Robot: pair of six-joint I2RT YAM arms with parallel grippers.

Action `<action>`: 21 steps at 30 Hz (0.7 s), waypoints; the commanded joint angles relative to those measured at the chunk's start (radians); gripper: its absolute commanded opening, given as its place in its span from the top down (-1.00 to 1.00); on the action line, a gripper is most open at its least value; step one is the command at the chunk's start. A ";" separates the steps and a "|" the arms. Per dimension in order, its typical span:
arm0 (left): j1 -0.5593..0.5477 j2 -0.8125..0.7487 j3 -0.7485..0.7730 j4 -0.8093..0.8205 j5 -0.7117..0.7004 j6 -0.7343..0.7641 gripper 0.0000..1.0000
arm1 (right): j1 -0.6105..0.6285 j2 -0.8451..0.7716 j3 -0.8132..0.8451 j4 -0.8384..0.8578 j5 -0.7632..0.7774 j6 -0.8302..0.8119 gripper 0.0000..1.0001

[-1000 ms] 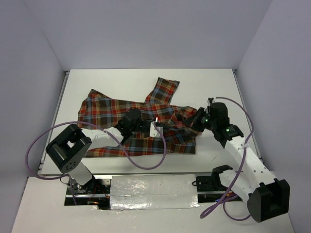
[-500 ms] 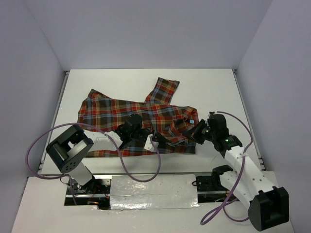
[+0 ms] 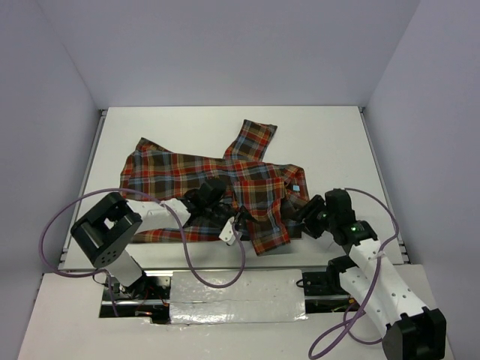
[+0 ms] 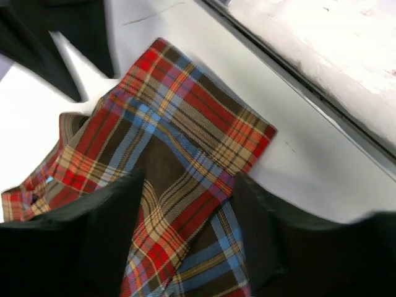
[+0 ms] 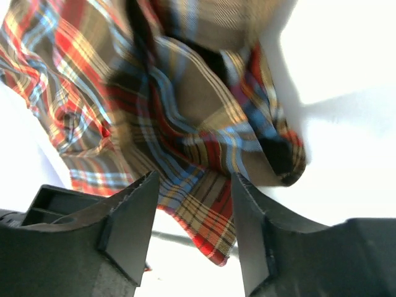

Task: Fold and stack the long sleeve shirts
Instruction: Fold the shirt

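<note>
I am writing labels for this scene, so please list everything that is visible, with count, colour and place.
plaid flannel shirt: 1, red-orange, brown and light blue, lying rumpled on the middle of the table
table: 1, white, under the shirt
cables: 2, purple, looping beside each arm
foil-covered strip: 1, silver, near edge, between the arm bases
arms: 2, black and white, near edge, reaching to the shirt
left hand: 1, black, open over the shirt's near corner
right hand: 1, black, open at the shirt's right side

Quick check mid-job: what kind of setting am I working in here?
Probably a lab test booth: a white table boxed in by plain walls, with one plaid shirt laid out.
</note>
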 commanded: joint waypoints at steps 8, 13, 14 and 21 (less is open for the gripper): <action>0.068 -0.087 0.214 -0.348 0.016 -0.273 -0.74 | 0.027 0.159 0.220 0.168 -0.056 -0.366 -0.31; 0.179 -0.026 0.278 -0.118 -0.307 -0.744 -0.31 | 0.027 0.345 0.277 0.144 -0.067 -0.361 -0.39; 0.179 -0.009 0.286 -0.127 -0.364 -0.744 -0.28 | 0.027 0.378 0.277 0.161 -0.085 -0.360 -0.39; 0.166 0.094 0.339 -0.037 -0.592 -0.870 -0.35 | 0.039 0.523 0.307 0.280 -0.157 -0.383 -0.31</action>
